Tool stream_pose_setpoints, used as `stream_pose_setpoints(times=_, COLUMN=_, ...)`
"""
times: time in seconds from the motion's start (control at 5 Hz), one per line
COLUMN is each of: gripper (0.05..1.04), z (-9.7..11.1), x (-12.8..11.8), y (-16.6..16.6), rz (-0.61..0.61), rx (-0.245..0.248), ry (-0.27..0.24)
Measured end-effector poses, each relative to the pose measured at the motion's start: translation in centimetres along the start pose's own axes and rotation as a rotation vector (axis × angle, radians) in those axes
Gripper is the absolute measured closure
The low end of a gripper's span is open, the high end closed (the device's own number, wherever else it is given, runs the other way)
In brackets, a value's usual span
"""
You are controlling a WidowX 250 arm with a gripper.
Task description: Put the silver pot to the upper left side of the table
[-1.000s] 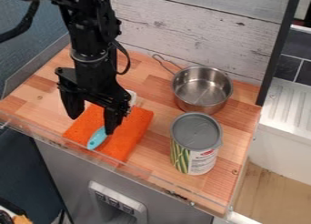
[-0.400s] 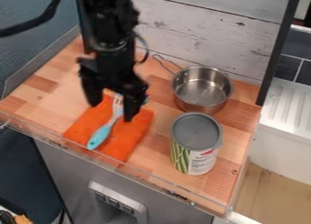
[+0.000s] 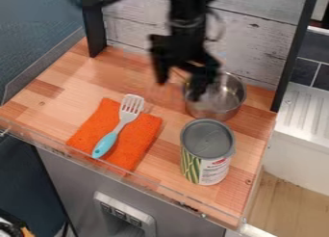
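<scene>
Silver pot (image 3: 230, 98) mostly R of open jaws, 1 overlapping rim in view.

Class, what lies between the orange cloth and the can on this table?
Only bare wooden tabletop separates the orange cloth from the can, as the camera view shows.

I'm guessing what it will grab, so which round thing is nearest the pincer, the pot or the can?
The silver pot, the open one farther back: the pincer hangs right by it. The tall can stands closer to the front.
</scene>
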State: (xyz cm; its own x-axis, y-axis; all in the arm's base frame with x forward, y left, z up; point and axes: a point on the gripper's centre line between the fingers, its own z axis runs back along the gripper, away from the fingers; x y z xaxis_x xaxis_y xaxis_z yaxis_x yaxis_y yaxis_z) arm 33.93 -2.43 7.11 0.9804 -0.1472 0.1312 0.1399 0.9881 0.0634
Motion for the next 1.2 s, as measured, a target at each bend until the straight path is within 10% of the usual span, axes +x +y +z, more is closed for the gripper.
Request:
stream_pose_setpoints(times=0.6, gripper=0.117, z=-5.0, x=4.7, y=-5.6, rz=-0.042, rx=-0.029, ry=0.047)
stream_pose_setpoints(times=1.2, gripper=0.921, z=-6.0, x=4.5, y=-5.6, rz=-0.072, rx=-0.023, ry=0.060)
